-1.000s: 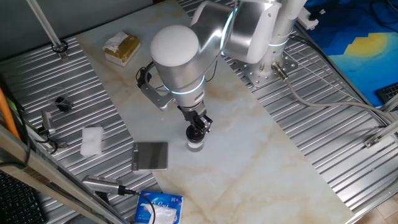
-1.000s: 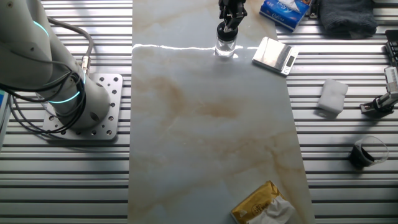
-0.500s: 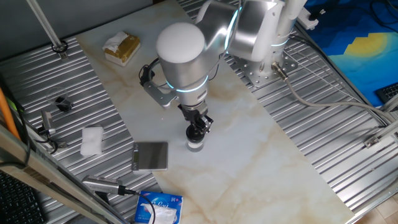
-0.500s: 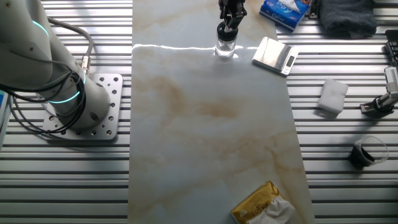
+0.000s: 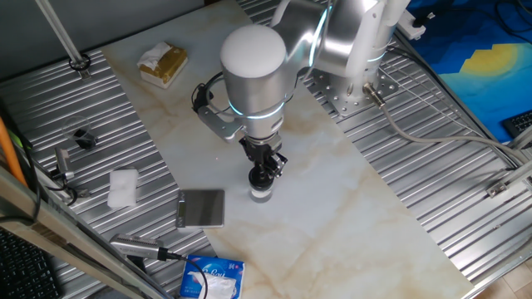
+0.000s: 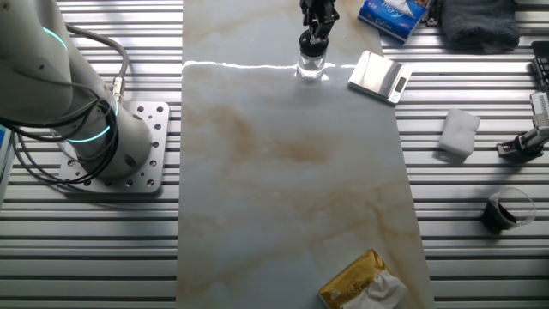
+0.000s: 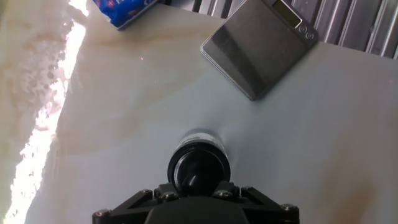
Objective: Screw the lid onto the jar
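Lid (image 7: 198, 171) sits on jar (image 5: 262, 192); gripper (image 5: 266, 174) clamped on it from twelve o'clock. Tightening probably unfinished.

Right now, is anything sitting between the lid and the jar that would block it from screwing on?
Nothing visible does. The lid already sits on top of the jar, with the gripper directly above it. The grey scale lies off to one side, apart from the jar.

In one fixed view the arm's big white joint (image 5: 256, 56) now sits further right and slightly higher in the frame, and the grey bracket (image 5: 218, 116) beside it has swung along, turning above the lid (image 5: 263, 175).
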